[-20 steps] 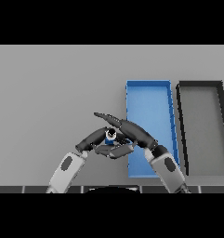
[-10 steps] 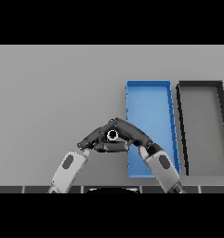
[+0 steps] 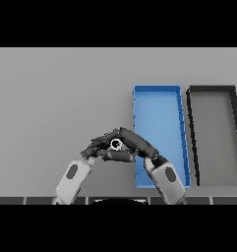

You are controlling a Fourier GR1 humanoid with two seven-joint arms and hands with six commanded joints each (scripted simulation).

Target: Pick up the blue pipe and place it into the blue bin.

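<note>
The blue pipe (image 3: 116,144) shows only as a small pale ring end, wrapped between my two hands just left of the blue bin (image 3: 157,89). My right hand (image 3: 137,142) reaches in from the lower right, fingers over the pipe and thumb under it. From the lower left, my left hand (image 3: 92,148) closes against the pipe's other side, its fingers overlapping those of the right. The rest of the pipe is hidden by the fingers. The long, open blue bin stands right of centre, and the right forearm crosses its near edge.
A black bin (image 3: 211,89) of the same shape stands right beside the blue bin, at the far right. The grey table (image 3: 56,98) stretches to the left and behind the hands.
Both hands have drawn together around the pipe; the right hand's fingers, stretched out a second ago, now fold over it. The pipe's blue body no longer shows.
</note>
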